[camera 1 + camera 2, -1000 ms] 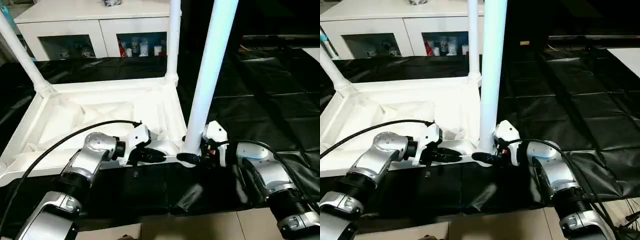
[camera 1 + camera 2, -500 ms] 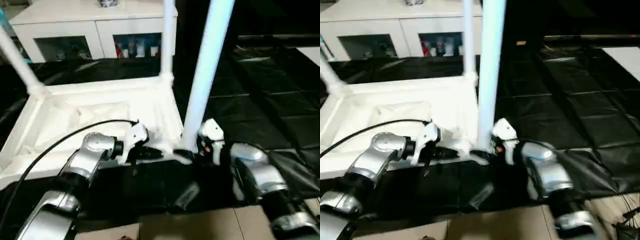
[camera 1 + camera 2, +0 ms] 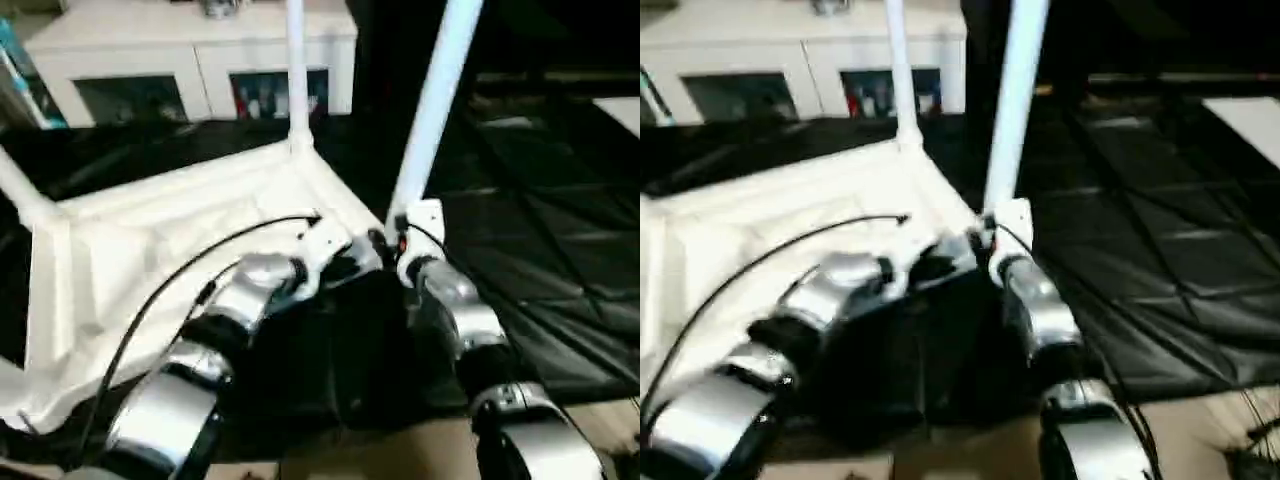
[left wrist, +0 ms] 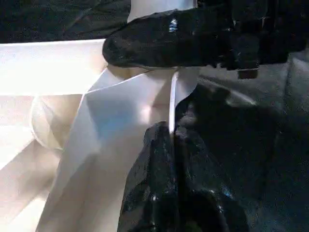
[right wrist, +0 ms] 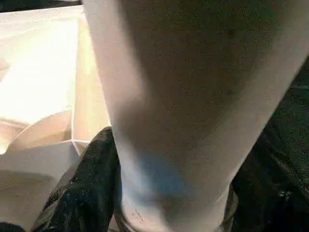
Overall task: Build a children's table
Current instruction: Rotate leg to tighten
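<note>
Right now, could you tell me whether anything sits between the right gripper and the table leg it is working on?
Nothing visible does. The right gripper is closed around the base of the near leg, its finger pressed straight against the white tube where that meets the tabletop's corner. The left gripper pinches the rim beside it, clear of the leg.

A: Counts?
B: I'm seeing one upturned tabletop [image 3: 150, 250], three legs [image 3: 432, 110] standing in its corners, my two grippers at it, and one white cabinet [image 3: 190, 60] behind.
</note>
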You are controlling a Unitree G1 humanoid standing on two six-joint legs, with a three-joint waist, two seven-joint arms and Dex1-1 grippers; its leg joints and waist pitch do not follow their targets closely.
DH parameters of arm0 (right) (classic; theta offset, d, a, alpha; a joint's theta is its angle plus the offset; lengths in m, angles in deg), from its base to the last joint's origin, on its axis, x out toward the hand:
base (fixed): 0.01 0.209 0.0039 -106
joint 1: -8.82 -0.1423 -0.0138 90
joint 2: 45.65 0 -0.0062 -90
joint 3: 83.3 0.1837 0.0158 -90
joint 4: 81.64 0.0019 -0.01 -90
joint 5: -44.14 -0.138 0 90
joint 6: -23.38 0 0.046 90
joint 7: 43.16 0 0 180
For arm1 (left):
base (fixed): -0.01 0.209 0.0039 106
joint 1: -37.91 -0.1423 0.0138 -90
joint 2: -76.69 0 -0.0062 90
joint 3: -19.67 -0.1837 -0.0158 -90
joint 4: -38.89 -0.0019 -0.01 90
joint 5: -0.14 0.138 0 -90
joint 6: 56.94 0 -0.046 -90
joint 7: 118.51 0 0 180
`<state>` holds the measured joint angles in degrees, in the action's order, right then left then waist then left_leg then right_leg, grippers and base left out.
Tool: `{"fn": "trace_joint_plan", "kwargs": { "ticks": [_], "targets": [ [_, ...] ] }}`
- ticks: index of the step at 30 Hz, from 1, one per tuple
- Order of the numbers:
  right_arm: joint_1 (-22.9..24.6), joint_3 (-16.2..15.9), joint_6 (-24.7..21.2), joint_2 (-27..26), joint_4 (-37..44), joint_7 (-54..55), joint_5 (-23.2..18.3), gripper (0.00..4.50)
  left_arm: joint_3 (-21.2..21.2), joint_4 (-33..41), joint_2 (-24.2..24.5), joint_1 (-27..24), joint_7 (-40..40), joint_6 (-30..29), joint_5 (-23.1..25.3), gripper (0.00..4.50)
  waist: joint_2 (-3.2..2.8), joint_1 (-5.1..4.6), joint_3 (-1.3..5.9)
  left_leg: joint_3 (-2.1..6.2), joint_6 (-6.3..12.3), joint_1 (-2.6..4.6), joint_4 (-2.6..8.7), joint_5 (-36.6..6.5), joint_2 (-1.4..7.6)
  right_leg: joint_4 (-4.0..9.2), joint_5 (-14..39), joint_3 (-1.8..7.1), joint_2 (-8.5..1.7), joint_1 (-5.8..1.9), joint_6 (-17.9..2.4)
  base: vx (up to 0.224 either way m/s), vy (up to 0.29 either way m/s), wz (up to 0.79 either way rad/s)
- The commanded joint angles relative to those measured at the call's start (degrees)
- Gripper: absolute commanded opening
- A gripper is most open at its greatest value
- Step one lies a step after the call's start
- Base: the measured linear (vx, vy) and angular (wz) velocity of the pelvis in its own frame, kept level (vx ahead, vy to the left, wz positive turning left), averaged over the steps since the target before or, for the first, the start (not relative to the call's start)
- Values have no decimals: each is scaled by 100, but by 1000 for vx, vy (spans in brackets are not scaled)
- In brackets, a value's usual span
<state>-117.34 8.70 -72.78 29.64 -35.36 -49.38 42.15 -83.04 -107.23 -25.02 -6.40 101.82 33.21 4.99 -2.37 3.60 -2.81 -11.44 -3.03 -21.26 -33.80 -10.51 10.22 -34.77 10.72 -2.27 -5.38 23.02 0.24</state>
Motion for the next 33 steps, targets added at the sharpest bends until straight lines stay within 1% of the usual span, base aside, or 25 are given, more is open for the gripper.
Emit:
{"fn": "trace_joint_plan", "kwargs": {
  "ticks": [1,2,3,4,5,6,7,8,9,11,15,17,18,19,21,22,23,24,25,27,28,29,30,31,33],
  "targets": [
    [75,-132,-88,-361,-258,-111,-63,266,133,-203,-46,75,-577,-21,32,0,71,12,378,116,375,50,394,-1031,216,393,425,179,-292,-267,-1443,0,0,0],
    [69,-125,-78,-365,-272,-103,-59,266,129,-211,-48,75,-567,-9,38,0,80,5,367,116,391,47,398,-1075,217,407,512,179,-294,-262,-1442,0,0,0],
    [45,-94,-6,-379,-323,-125,-67,301,129,-260,-51,74,-553,32,53,0,76,5,355,119,378,57,410,-1187,221,426,735,175,-294,-258,-1413,0,0,0],
    [40,-66,50,-391,-333,-142,-91,322,115,-285,-37,58,-506,76,68,0,72,-2,345,130,337,57,425,-1305,229,443,962,177,-302,-258,-1379,0,0,0],
    [40,-66,50,-391,-333,-142,-91,322,115,-285,-37,58,-506,76,68,0,71,-5,337,132,296,62,435,-1393,233,459,1117,180,-304,-248,-1335,0,0,0],
    [40,-66,50,-391,-333,-142,-91,322,115,-285,-37,58,-506,76,68,0,71,-5,337,132,296,62,435,-1393,233,459,1117,180,-304,-248,-1335,0,0,0],
    [37,-82,132,-381,-330,-239,-98,354,115,-303,-14,37,-464,107,71,0,74,-23,328,142,258,57,456,-1495,238,462,1213,179,-298,-244,-1293,0,0,0],
    [48,-138,236,-340,-293,-300,-57,354,108,-301,21,8,-385,137,68,0,73,-38,327,153,233,38,464,-1511,233,461,1225,176,-300,-259,-1262,0,0,0],
    [60,-256,382,-213,-204,-465,30,361,95,-237,104,-62,-191,176,48,0,73,-45,328,149,233,49,463,-1512,237,464,1211,178,-299,-249,-1261,0,0,0],
    [62,-312,459,-110,-154,-559,85,378,85,-181,159,-109,-47,211,32,0,72,-61,325,146,247,49,458,-1548,235,467,1191,179,-298,-244,-1277,0,0,0],
    [99,-474,693,244,-15,-932,248,378,39,-31,344,-251,357,274,11,0,84,-70,345,132,361,27,423,-1320,229,436,909,177,-304,-268,-1381,0,0,0],
    [138,-436,739,404,95,-1325,132,378,40,54,454,-334,572,343,-23,0,65,-69,346,122,460,25,408,-1207,234,427,767,179,-308,-267,-1460,0,0,0],
    [201,-434,803,580,235,-1837,19,378,46,146,569,-422,808,454,-69,0,60,-61,352,124,523,20,400,-1207,239,419,708,173,-308,-283,-1491,0,0,0],
    [201,-434,803,580,235,-1837,19,378,46,146,569,-422,808,454,-69,0,70,-56,349,123,555,16,403,-1196,244,421,680,167,-302,-287,-1495,0,0,0],
    [357,-560,870,893,486,-2652,-98,378,52,330,728,-570,1265,537,-205,0,55,-36,348,121,587,30,400,-1179,262,411,637,168,-301,-279,-1521,0,0,0],
    [448,-648,873,1059,610,-3054,-176,378,34,450,816,-654,1540,515,-274,0,65,-12,353,122,618,24,395,-1180,271,392,567,153,-289,-301,-1565,0,0,0],
    [535,-724,830,1196,740,-3436,-275,378,-9,579,904,-740,1802,520,-321,0,55,-6,349,112,647,18,395,-1138,285,379,475,155,-281,-294,-1615,0,0,0],
    [614,-794,821,1315,858,-3764,-353,378,-57,731,989,-835,2071,524,-379,0,51,6,353,108,652,25,388,-1142,286,373,462,152,-283,-287,-1639,0,0,0],
    [614,-794,821,1315,858,-3764,-353,378,-57,731,989,-835,2071,524,-379,0,51,7,344,106,654,17,395,-1192,295,372,503,152,-285,-281,-1664,0,0,0],
    [641,-812,801,1355,902,-3883,-388,378,-68,801,1019,-874,2171,493,-413,0,38,1,339,100,568,47,410,-1347,300,397,756,157,-287,-246,-1666,0,0,0],
    [743,-887,710,1495,1079,-4312,-509,378,-96,1086,1116,-1014,2525,357,-566,0,42,5,333,99,535,53,414,-1399,298,408,854,159,-288,-246,-1661,0,0,0],
    [758,-898,694,1516,1107,-4378,-527,378,-99,1132,1130,-1035,2579,335,-591,0,55,32,325,109,499,43,427,-1456,311,409,974,165,-300,-269,-1627,0,0,0],
    [894,-985,531,1691,1358,-4953,-673,378,-133,1518,1250,-1211,3008,123,-784,0,48,35,328,106,490,50,432,-1458,325,397,956,172,-294,-261,-1630,0,0,0],
    [942,-1017,454,1757,1450,-5162,-731,378,-148,1660,1297,-1274,3158,38,-841,0,58,59,327,109,528,29,429,-1392,327,392,897,176,-298,-266,-1619,0,0,0],
    [963,-1030,414,1789,1492,-5255,-761,378,-153,1726,1319,-1304,3222,-3,-857,0,42,62,326,98,542,41,428,-1388,328,399,895,175,-292,-239,-1630,0,0,0]
  ]
}}
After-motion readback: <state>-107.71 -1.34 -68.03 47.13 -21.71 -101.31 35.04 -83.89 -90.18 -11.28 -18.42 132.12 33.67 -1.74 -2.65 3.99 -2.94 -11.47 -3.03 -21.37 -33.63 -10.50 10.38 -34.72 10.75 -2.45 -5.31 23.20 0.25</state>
